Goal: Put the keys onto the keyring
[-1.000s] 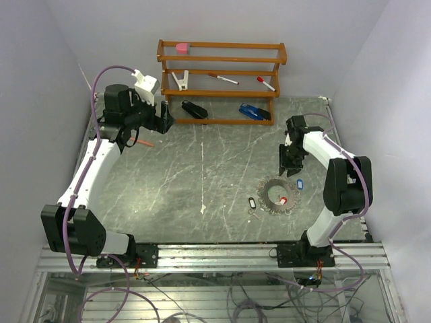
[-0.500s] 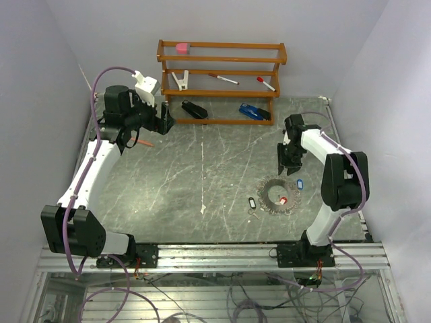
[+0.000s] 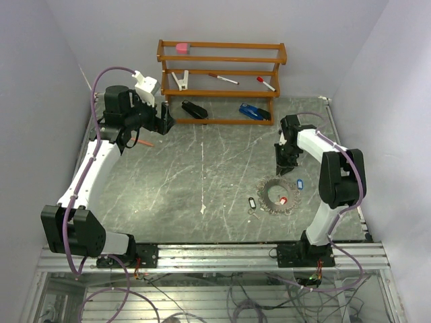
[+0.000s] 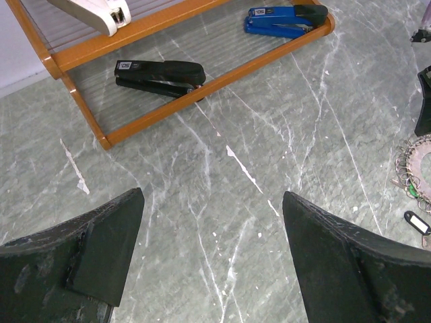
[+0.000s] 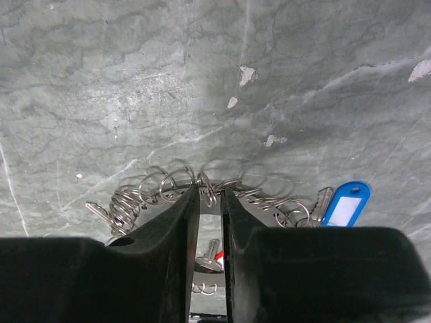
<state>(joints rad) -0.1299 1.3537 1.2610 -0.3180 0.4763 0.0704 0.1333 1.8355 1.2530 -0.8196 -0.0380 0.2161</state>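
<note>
Toward the right side of the table (image 3: 202, 175), the keyring (image 3: 279, 195) is lying flat, a blue-tagged key (image 5: 347, 205) just beside its rim, and the right gripper (image 5: 210, 192) is down at its rim, jaws drawn almost together. It is closing them on the small rings there, while the left gripper (image 4: 212, 202) is gaping wide near the wooden rack (image 4: 168, 111), well apart from the ring.

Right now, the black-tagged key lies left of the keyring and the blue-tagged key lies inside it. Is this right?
Not quite. The blue-tagged key lies outside the keyring, by its right rim. The black-tagged key does lie left of it. The top view shows this.
</note>
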